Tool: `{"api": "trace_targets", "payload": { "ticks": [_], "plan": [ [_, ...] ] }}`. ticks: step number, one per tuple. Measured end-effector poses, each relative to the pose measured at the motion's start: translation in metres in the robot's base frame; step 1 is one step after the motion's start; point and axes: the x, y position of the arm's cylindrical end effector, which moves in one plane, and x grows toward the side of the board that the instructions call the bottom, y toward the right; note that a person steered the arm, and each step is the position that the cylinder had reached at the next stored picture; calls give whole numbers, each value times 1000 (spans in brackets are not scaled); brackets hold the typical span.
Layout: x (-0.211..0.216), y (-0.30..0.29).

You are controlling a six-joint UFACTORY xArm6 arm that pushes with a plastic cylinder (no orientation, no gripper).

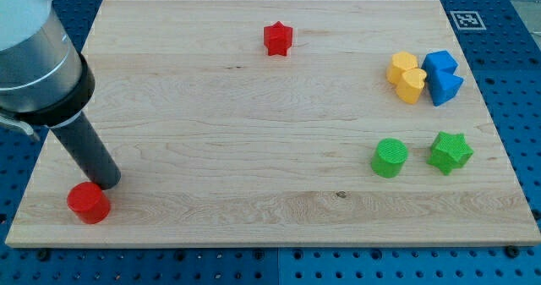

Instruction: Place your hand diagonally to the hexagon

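Observation:
My tip (106, 183) rests on the board at the view's bottom left, touching or nearly touching the upper right side of a red round-looking block (88, 203). A yellow many-sided block (402, 66), possibly the hexagon, sits at the view's upper right, far from my tip. A yellow heart (412, 87) lies against its lower right. Two blue blocks lie beside the yellow pair: an angular one (440, 63) and a triangle-like one (445, 88).
A red star (277, 39) lies near the top middle. A green cylinder (390, 158) and a green star (449, 152) sit at the lower right. The wooden board (254, 133) ends just below and left of the red round block.

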Motion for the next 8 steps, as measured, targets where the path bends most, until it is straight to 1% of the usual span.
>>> {"api": "trace_targets", "payload": {
  "ticks": [1,2,3,4,5,6,8],
  "plan": [
    [-6,0],
    [-27,0],
    [-74,5],
    [-94,8],
    [-96,8],
    [-96,25],
    [-96,77]
  ]
}}
